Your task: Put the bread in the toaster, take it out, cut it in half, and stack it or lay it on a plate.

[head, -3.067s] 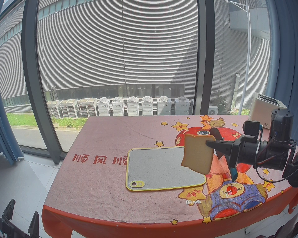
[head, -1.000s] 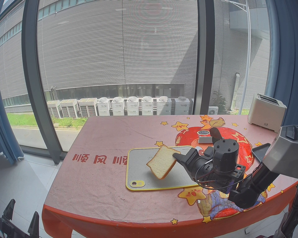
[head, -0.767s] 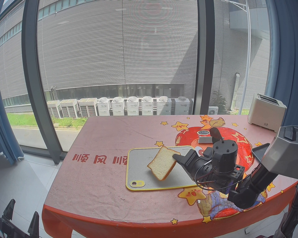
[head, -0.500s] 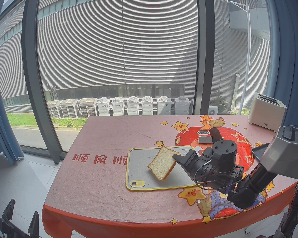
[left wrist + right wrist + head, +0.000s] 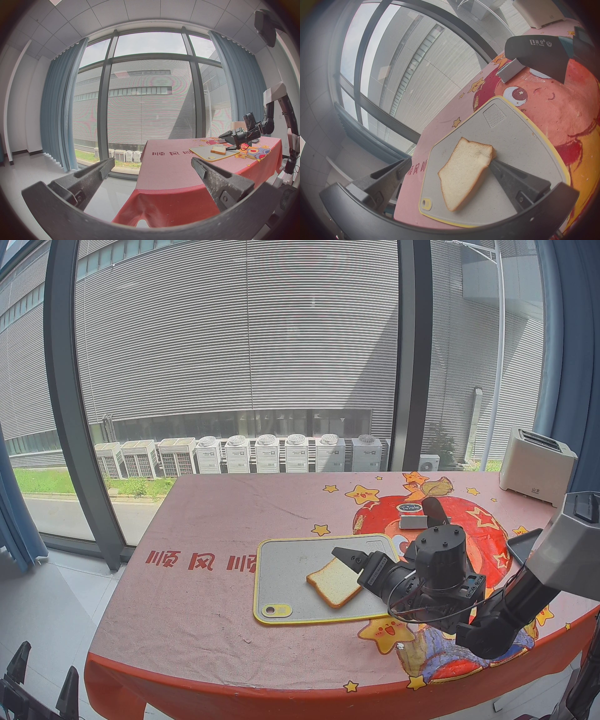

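Note:
A slice of bread lies flat on the grey, yellow-rimmed cutting board in the middle of the table. My right gripper is low over the board and open, with the slice between its spread fingers. In the right wrist view the bread has one edge against a finger, and the other finger stands apart over the board's edge. The white toaster stands at the table's far right corner. My left gripper hangs open and holds nothing, low and left of the table.
A black blade-like tool leans on a small grey block behind the board, and it appears again as a black blade in the right wrist view. A dark flat object lies at the right. The table's left half is bare cloth.
The right gripper carried the slice from the right over to the board, held it tilted there, then opened. The bread dropped flat onto the board.

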Robot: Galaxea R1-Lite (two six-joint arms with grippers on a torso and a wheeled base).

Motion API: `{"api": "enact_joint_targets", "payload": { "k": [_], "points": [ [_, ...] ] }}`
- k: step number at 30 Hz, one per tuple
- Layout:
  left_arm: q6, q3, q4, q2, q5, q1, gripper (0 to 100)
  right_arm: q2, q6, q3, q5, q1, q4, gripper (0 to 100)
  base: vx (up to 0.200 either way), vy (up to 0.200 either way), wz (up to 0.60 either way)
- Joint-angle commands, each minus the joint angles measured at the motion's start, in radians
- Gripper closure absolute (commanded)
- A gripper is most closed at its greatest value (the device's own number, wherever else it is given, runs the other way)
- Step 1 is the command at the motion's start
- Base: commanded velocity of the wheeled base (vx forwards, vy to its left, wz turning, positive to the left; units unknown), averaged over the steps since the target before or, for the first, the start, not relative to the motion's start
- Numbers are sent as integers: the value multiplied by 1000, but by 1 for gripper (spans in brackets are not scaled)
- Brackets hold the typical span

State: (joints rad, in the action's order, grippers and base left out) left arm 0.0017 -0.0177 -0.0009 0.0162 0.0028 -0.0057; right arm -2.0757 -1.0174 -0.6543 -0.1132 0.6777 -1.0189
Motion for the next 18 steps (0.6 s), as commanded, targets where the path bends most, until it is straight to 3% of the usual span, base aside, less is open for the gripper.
{"api": "enact_joint_targets", "payload": {
  "k": [1,10,18],
  "points": [
    [0,18,1,-16,0,0,0,28,7,-61,-22,3,77,0,0,0,0],
    [0,18,1,-16,0,0,0,112,7,-156,-26,10,293,0,0,0,0],
    [0,18,-1,-16,0,0,0,180,5,-156,-28,22,448,0,0,0,0]
  ]
}}
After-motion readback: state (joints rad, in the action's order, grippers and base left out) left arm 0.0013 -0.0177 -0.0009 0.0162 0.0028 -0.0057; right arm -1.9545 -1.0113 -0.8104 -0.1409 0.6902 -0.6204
